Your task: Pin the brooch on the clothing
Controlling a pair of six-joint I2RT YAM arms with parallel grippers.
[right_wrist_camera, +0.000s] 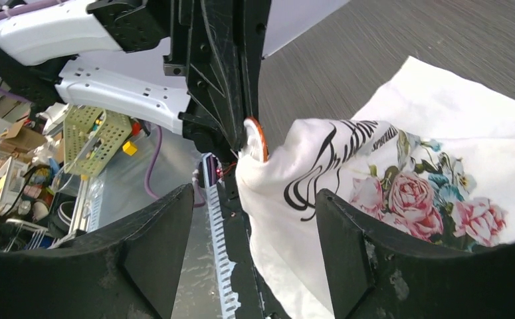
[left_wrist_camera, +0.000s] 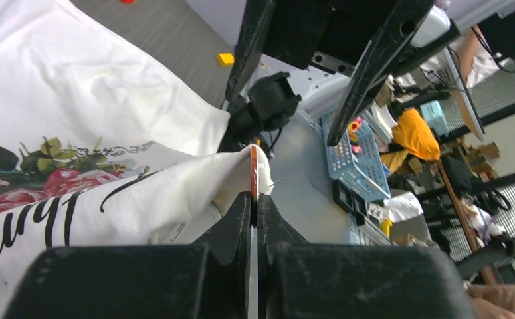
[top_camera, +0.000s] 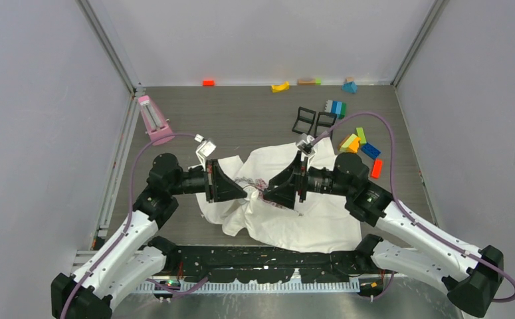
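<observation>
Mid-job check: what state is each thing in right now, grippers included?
T-shirt: crumpled on the table, one fold lifted.
Brooch: at the lifted fold's tip; pinned or not, unclear.
Left gripper: shut, pinching brooch and fold.
Right gripper: open, holding nothing.

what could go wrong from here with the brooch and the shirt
1. The left gripper pinches the brooch and a fold of the T-shirt only at its fingertips; the hanging cloth could drag the fold out.
2. The right gripper stands open beside that fold, holding nothing; moving in, it might knock the brooch askew.
3. Whether the brooch is fastened through the cloth cannot be seen; released, it may drop.
</observation>
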